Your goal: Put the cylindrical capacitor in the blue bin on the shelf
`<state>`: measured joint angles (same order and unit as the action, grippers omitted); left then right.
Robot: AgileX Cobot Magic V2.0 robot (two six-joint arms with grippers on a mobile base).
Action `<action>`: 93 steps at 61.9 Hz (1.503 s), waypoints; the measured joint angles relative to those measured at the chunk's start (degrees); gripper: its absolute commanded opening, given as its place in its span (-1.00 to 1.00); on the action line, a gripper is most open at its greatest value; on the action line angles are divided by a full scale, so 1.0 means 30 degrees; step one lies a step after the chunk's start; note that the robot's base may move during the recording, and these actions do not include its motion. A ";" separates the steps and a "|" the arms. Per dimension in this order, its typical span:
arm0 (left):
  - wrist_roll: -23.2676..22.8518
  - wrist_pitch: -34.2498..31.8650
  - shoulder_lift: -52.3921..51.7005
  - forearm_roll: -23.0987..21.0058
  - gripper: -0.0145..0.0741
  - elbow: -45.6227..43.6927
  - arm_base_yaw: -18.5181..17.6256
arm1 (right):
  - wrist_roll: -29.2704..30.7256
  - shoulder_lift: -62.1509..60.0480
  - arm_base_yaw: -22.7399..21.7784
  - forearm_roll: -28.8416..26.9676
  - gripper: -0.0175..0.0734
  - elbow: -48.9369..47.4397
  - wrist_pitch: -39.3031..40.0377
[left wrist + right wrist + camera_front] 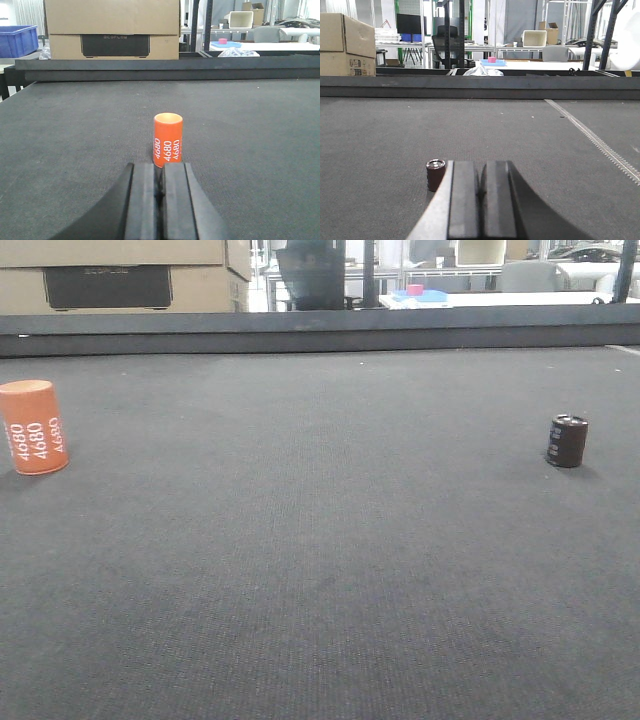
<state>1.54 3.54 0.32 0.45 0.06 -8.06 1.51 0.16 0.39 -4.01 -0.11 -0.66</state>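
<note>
The cylindrical capacitor (567, 440), small and dark brown-black with silvery terminals on top, stands upright on the dark mat at the right. In the right wrist view it (435, 174) stands just left of and beyond my right gripper (480, 167), which is shut and empty. My left gripper (161, 167) is shut and empty, low over the mat, with the orange "4680" cylinder (168, 139) standing just ahead of its tips. Neither gripper shows in the front view. The shelf with the steel rail is out of view.
The orange "4680" cylinder (33, 427) stands at the mat's far left. A raised dark ledge (320, 332) runs along the mat's far edge. Cardboard boxes (112, 29) stand behind it at left. A blue bin (18, 40) sits far left. A metal strip (595, 137) crosses the mat's right part.
</note>
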 measured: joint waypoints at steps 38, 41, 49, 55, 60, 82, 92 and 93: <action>0.0000 0.0000 0.0000 0.0000 -0.92 0.0000 0.0000 | 0.0000 0.0000 0.0000 0.0000 -0.98 0.0000 0.0000; 0.0000 0.0000 0.0000 0.0000 -0.92 0.0000 0.0000 | 0.0000 0.0000 0.0000 0.0000 -0.98 0.0000 0.0000; 0.0000 0.0000 0.0000 0.0000 -0.92 0.0000 0.0000 | 0.0000 0.0000 0.0000 0.0000 -0.98 0.0000 0.0000; 0.0000 -0.0035 0.0000 0.0000 -0.92 0.0000 0.0000 | 0.0000 0.0000 0.0000 0.0000 -0.98 0.0000 0.0220; 0.0000 -0.0293 0.0000 0.0000 -0.92 0.0000 0.0000 | 0.0000 0.0000 0.0000 0.0000 -0.98 0.0000 0.0943; 0.0000 0.0283 -0.0008 -0.0868 -0.92 -0.1615 0.0000 | 0.0000 0.0000 0.0000 0.0000 -0.98 -0.1748 -0.0537; 0.0000 0.2834 0.1565 -0.1028 -0.92 -0.4828 0.0000 | 0.0000 0.1298 0.0000 0.0118 -0.98 -0.5326 -0.3552; 0.0000 0.3205 0.1813 -0.1074 -0.92 -0.5091 0.0000 | 0.0000 0.1560 0.0000 0.0118 -0.98 -0.5824 -0.3735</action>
<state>1.54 13.16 5.76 -2.77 -15.21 -8.06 1.51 4.84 0.39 -3.66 -17.58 -11.87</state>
